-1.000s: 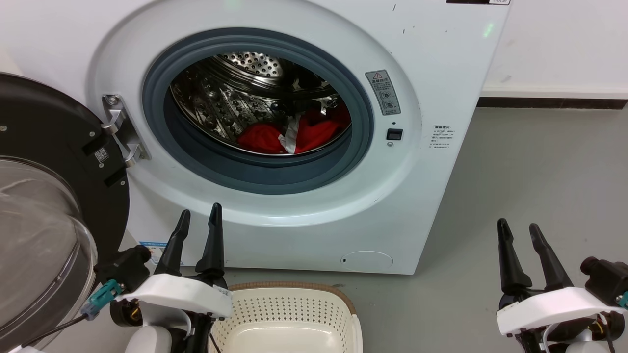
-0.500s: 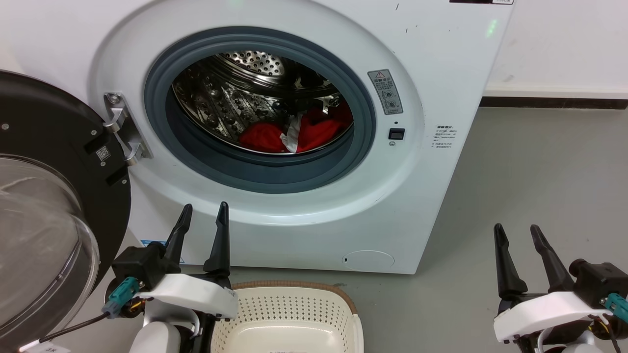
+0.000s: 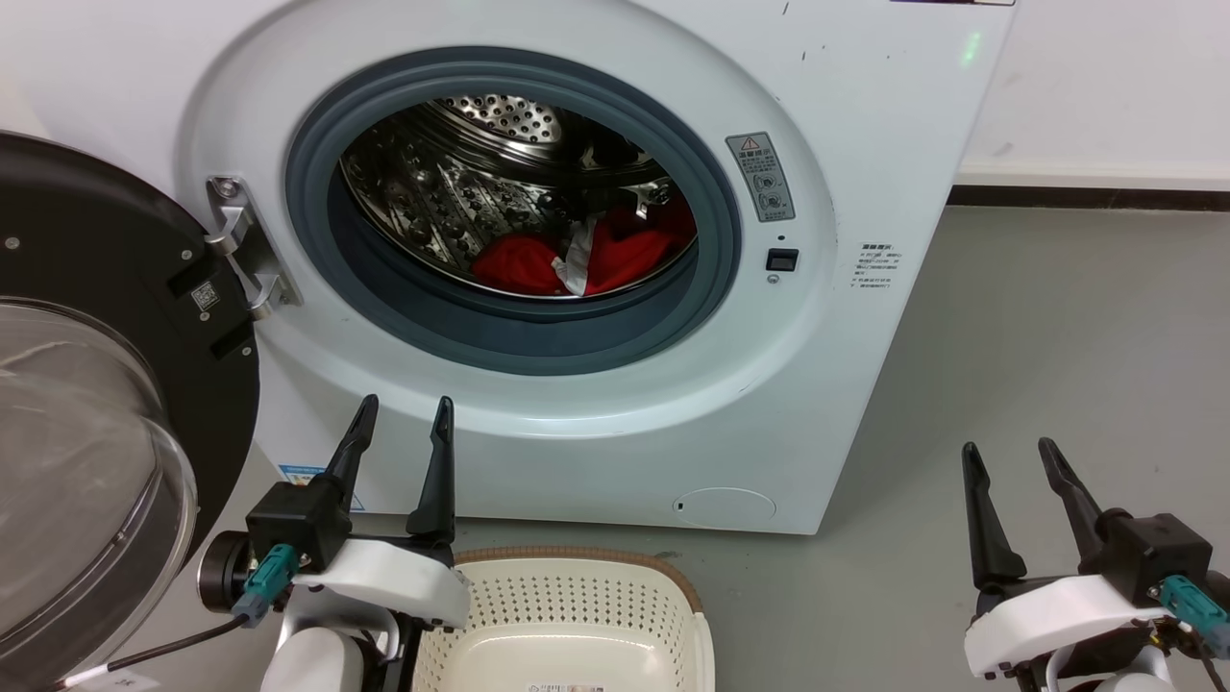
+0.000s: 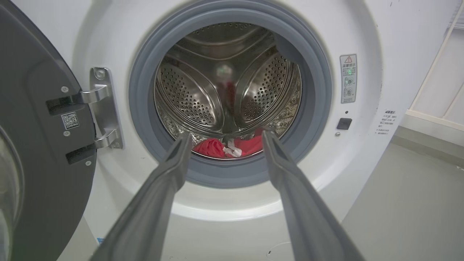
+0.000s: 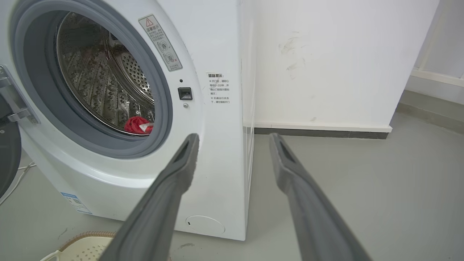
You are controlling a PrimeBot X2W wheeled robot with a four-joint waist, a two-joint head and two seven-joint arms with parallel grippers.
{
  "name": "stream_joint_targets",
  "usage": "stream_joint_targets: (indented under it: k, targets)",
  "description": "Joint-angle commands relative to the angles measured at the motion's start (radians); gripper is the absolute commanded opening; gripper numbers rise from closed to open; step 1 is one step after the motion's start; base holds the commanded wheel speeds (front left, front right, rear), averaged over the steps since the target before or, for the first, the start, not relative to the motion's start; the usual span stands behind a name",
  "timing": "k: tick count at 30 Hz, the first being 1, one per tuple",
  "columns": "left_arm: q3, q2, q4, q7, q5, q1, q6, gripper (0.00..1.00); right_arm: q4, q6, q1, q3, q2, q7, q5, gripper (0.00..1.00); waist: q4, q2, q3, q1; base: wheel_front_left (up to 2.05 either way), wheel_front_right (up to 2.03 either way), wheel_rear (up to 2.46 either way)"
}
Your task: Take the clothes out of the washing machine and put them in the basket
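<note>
The white washing machine [image 3: 865, 144] stands with its door [image 3: 86, 384] swung open to the left. Red clothes [image 3: 519, 264] with a white strip [image 3: 575, 261] lie at the bottom of the steel drum; the left wrist view shows these clothes [image 4: 214, 148], and the right wrist view shows the red clothes [image 5: 136, 124] too. The cream basket [image 3: 577, 615] with a brown rim sits on the floor below the porthole. My left gripper [image 3: 404, 408] is open, low in front of the washer beside the basket. My right gripper [image 3: 1007, 450] is open over bare floor at the right.
Grey floor [image 3: 1057, 336] stretches to the right of the machine up to a white wall [image 5: 326, 61] with a dark skirting. The open glass door takes up the space at the left. A cable [image 5: 18, 174] lies on the floor by the washer's left side.
The head view has shifted slightly, so the washer sits a bit higher and to the right. Both grippers stay open at the bottom, the left one turned a little.
</note>
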Motion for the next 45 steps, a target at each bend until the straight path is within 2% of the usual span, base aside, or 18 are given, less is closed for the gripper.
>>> stream_joint_targets:
  k: [1,17,39,45]
  targets:
    - [0.001,0.004,-0.001,-0.008,0.022,-0.014,0.002,1.00,-0.004,0.000,0.005,-0.001,0.002,-0.005,-0.020,1.00,0.001,0.0000,0.000,-0.0001,0.00,0.00,0.00]
    - [0.008,0.002,0.017,-0.038,0.133,-0.019,0.011,1.00,-0.001,0.000,0.008,-0.004,0.002,-0.018,-0.137,1.00,0.003,0.0000,0.009,-0.0001,0.00,0.00,0.00]
    - [0.018,-0.001,0.030,-0.035,0.124,-0.030,0.009,1.00,0.012,0.000,-0.014,-0.008,0.002,-0.013,-0.116,1.00,0.003,0.0000,0.030,-0.0001,0.00,0.00,0.00]
    - [0.023,-0.002,0.038,-0.035,0.114,-0.061,0.009,1.00,-0.009,0.000,-0.033,0.000,0.002,-0.010,-0.113,1.00,-0.004,0.0000,0.071,-0.0001,0.00,0.00,0.00]
